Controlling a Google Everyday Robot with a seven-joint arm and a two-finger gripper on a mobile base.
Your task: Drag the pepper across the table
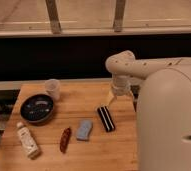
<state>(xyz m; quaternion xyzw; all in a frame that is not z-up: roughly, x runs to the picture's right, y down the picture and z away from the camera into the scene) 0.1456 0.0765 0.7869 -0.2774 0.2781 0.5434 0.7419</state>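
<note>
camera view: claw (110, 100) over table (84, 97), state unclear; pepper (65, 139) lies beside sponge (84, 130).

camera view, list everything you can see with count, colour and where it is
pepper: 1, dark red-brown, front of the table, just left of the sponge
sponge: 1, blue-grey, front centre, between pepper and striped bar
striped bar: 1, black with pale stripes, right of centre
bowl: 1, dark, left side
cup: 1, pale and translucent, back left, behind the bowl
bottle: 1, pale, lying near the front left corner
table: 1, light wood, under all of these
arm: 1, white, reaching in from the right
end effector: 1, pale, pointing down by the striped bar's far end, well away from the pepper
</note>
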